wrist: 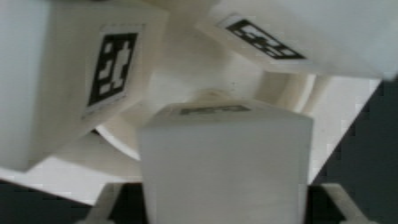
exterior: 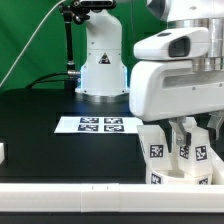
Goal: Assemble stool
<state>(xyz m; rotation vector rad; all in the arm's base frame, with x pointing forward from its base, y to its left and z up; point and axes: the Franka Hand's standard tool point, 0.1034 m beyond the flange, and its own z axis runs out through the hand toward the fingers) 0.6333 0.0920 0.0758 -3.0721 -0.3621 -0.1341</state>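
The white stool stands at the front right of the exterior view. Its block legs [exterior: 156,152] point up and carry black-and-white tags. My gripper [exterior: 186,133] reaches down from above onto the right-hand leg [exterior: 185,152]. In the wrist view that leg [wrist: 226,160] fills the middle, and my gripper [wrist: 226,212] is closed on its sides. Two more tagged legs [wrist: 111,70] [wrist: 267,40] stand behind it on the round seat [wrist: 169,90]. In the exterior view the legs and the rail hide most of the seat.
The marker board [exterior: 98,124] lies flat mid-table. A long white border rail [exterior: 80,190] runs along the table's front edge. The arm's base [exterior: 102,65] stands at the back. A small white part [exterior: 2,152] shows at the exterior view's left edge.
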